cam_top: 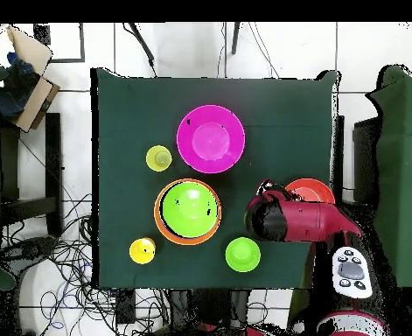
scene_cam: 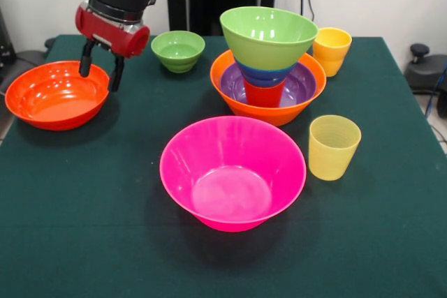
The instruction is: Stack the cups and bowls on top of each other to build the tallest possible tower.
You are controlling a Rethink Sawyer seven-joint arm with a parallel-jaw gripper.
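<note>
The tower point(scene_cam: 269, 68) stands at the back centre: a large orange bowl point(scene_cam: 279, 113) holds the purple bowl point(scene_cam: 302, 85), a red-orange cup point(scene_cam: 264, 94), the small blue bowl point(scene_cam: 265, 75) and the medium green bowl point(scene_cam: 269, 36) on top. From above, the tower point(cam_top: 190, 208) shows mostly green. My gripper point(scene_cam: 101, 69) is open at the right rim of the red-orange bowl point(scene_cam: 52, 95), one finger point(scene_cam: 86, 61) over the bowl and one outside it. The large pink bowl point(scene_cam: 232, 172) stands in front, the small green bowl point(scene_cam: 178, 50) at the back.
A yellow cup point(scene_cam: 332, 50) stands behind the tower on the right. A paler yellow cup point(scene_cam: 334, 146) stands right of the pink bowl. In the overhead view my arm point(cam_top: 296, 220) covers part of the red-orange bowl point(cam_top: 318, 186).
</note>
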